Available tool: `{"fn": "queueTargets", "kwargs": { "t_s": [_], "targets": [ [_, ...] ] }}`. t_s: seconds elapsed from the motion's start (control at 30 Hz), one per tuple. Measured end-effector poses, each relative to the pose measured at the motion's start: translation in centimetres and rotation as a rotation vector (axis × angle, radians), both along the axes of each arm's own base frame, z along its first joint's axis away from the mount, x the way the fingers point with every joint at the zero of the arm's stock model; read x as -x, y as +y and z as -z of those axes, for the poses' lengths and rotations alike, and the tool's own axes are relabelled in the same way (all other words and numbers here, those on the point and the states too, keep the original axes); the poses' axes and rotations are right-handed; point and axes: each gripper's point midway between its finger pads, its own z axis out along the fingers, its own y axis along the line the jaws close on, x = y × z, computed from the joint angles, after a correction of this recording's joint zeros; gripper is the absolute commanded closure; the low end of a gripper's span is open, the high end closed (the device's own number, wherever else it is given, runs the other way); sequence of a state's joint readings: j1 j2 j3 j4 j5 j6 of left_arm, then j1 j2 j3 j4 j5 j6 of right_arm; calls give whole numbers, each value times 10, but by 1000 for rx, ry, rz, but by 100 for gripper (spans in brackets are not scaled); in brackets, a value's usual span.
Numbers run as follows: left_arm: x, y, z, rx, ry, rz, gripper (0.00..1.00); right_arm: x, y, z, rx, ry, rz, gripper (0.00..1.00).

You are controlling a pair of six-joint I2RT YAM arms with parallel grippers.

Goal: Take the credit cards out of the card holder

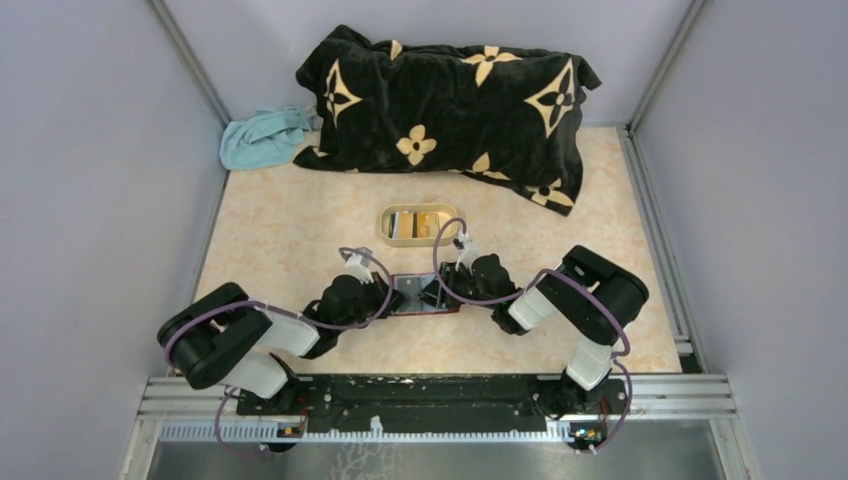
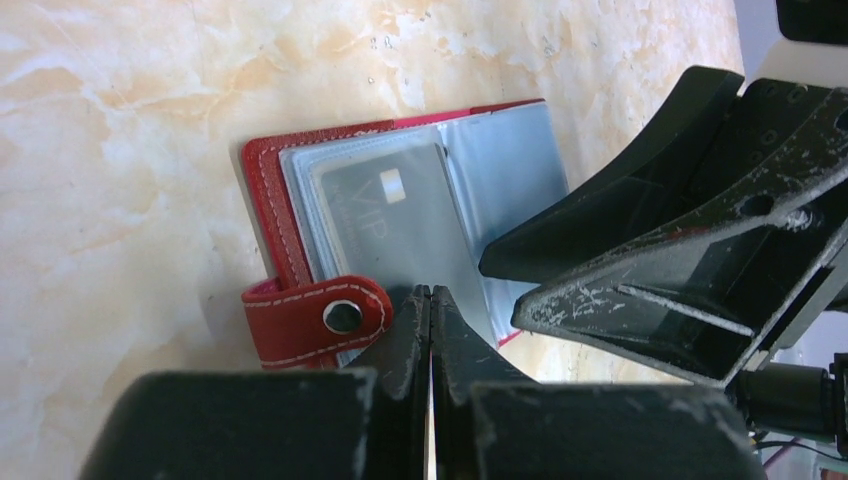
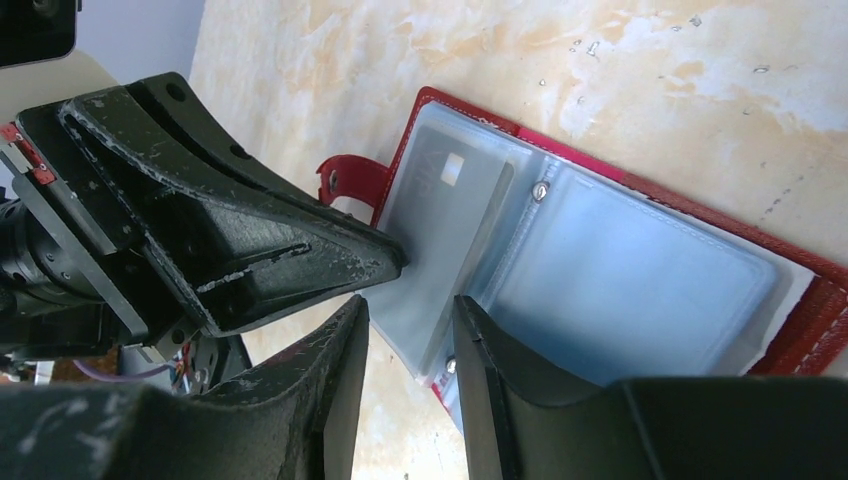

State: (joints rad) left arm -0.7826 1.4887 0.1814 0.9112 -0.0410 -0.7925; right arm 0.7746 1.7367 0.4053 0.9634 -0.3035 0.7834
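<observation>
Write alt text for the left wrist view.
A red wallet lies open on a marbled table, a dark VIP card in its clear sleeve, tab at near left. The shut left tool points at its near edge; the right tool reaches in from the right, jaws apart.

Black flower-patterned blanket (image 1: 450,105) at back, teal cloth (image 1: 262,138) beside its left end, beige oval tray (image 1: 384,226) nearer

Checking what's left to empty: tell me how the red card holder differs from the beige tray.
The card holder is red, rectangular, open; the tray is beige, oval, farther back. The card holder sleeves a dark card; the tray's cards lie loose. Both hold cards.
</observation>
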Motion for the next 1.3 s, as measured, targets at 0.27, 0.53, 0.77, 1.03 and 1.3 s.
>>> {"fn": "queueTargets", "kwargs": {
  "t_s": [0.27, 0.53, 0.77, 1.03, 1.3],
  "targets": [
    [7, 9, -15, -12, -14, 0, 98, -1, 2, -5, -20, -10, -3, 63],
    [16, 27, 2, -75, 15, -25, 99, -2, 3, -7, -30, -20, -2, 63],
    [13, 25, 5, -68, 7, -31, 100, -3, 2, -4, -17, -17, 7, 62],
    [11, 24, 4, -62, 1, -31, 100, -4, 0, -2, -4, -22, 12, 62],
    [11, 24, 4, -62, 1, -31, 100, -9, -10, 5, 67, -36, 52, 62]
  ]
}}
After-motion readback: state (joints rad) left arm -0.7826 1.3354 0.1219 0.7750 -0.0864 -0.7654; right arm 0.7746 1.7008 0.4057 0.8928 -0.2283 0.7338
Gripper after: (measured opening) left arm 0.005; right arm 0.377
